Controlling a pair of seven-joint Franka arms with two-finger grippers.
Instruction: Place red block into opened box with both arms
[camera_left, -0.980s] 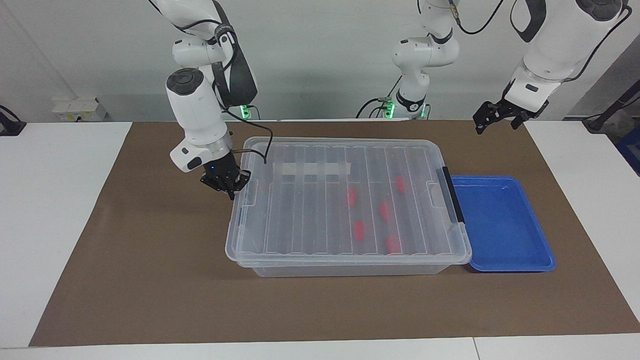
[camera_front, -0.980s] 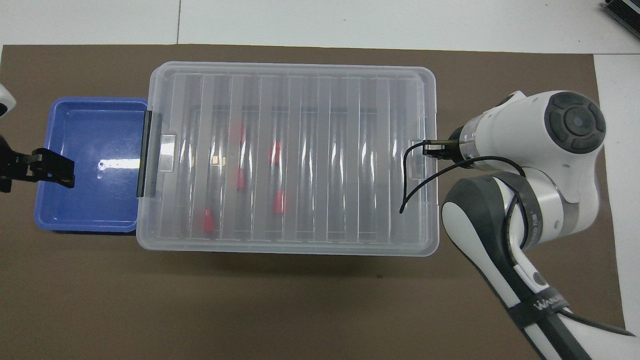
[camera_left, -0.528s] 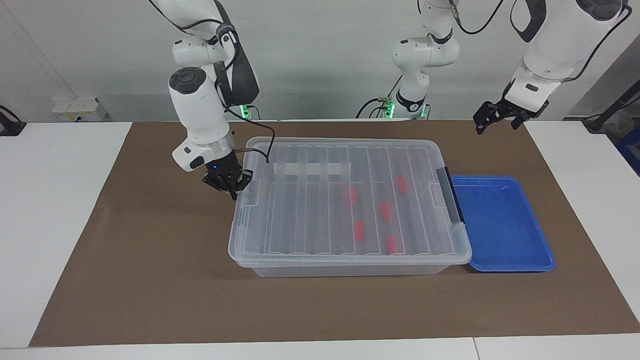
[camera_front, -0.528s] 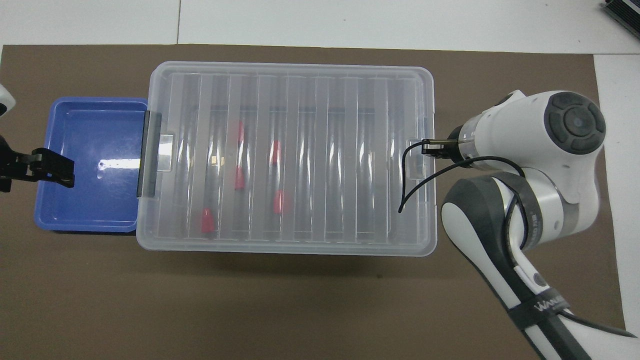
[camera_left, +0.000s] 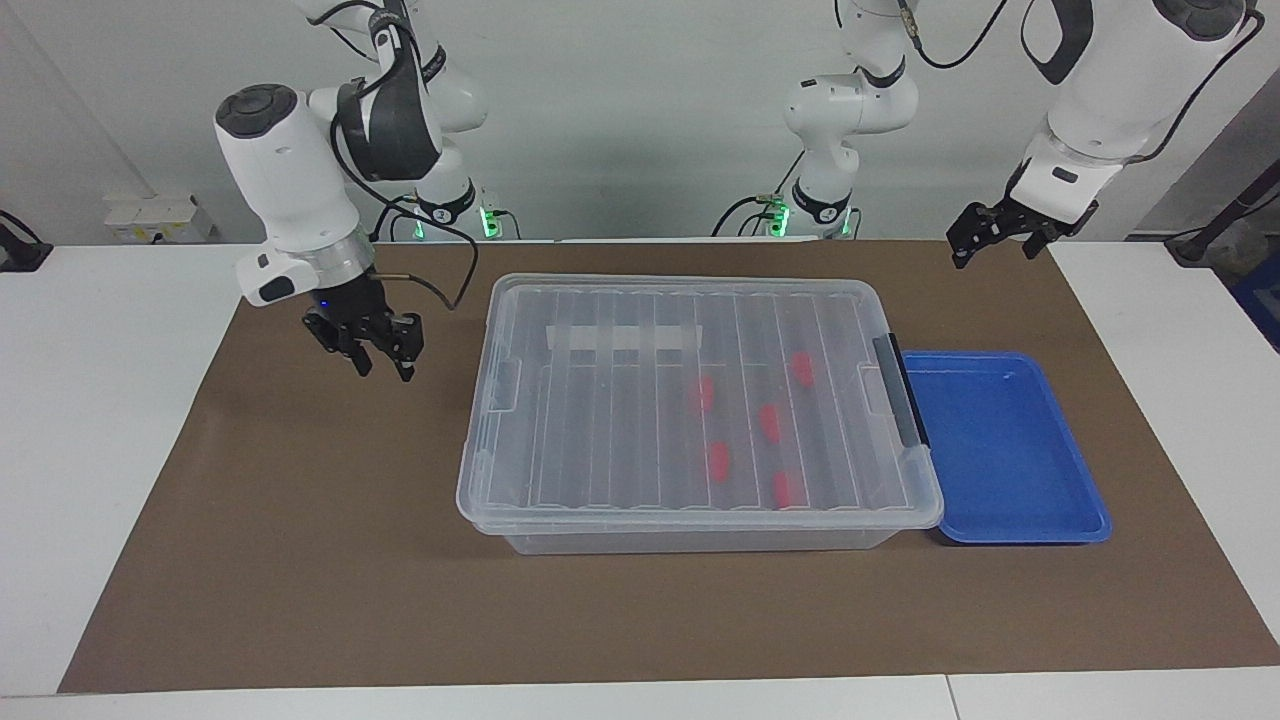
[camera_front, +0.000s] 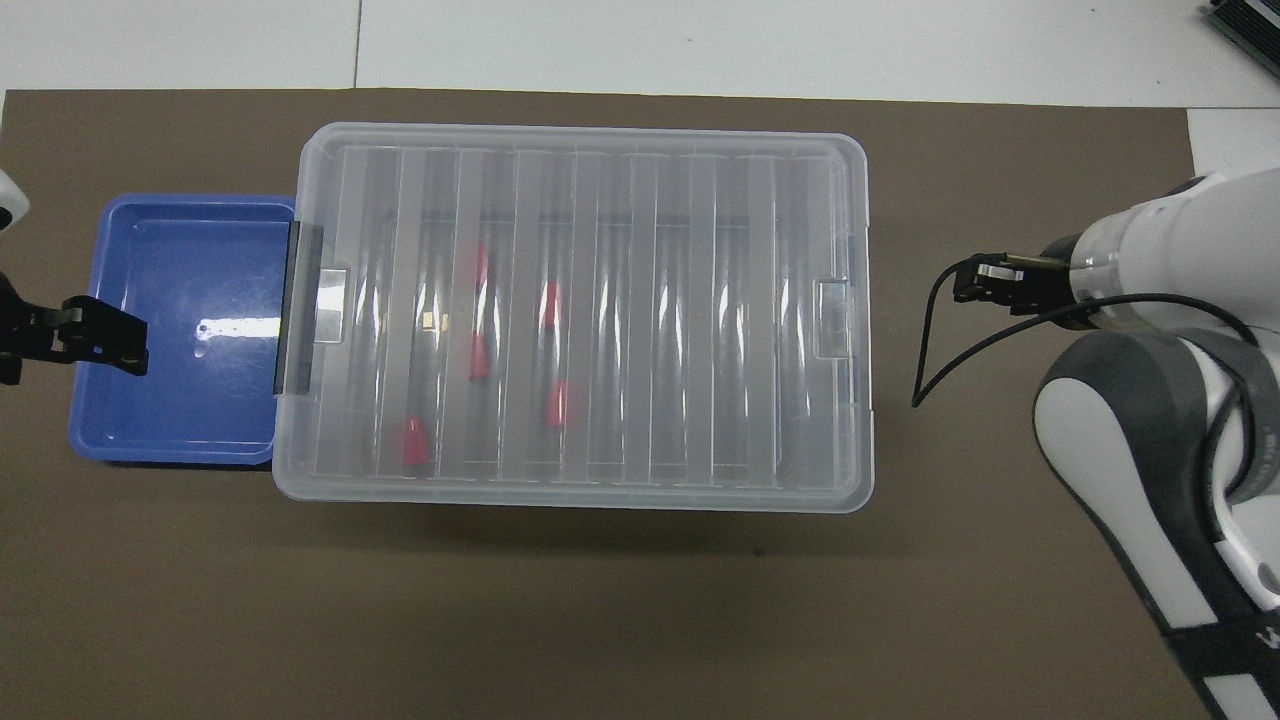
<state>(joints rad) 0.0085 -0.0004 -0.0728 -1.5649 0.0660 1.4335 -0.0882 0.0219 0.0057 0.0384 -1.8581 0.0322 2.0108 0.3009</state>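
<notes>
Facing view: right gripper (camera_left: 384, 362) over mat beside lidded box (camera_left: 690, 400), jaws apart, empty; left gripper (camera_left: 990, 236) seemingly open, waiting.

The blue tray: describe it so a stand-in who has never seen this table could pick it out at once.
Start from the brown mat, where the big clear lidded box stands. Go to the box's black-handled end, toward the left arm's end of the table. The blue tray lies right against it: shallow, open and solid blue, with no red blocks in it.
</notes>
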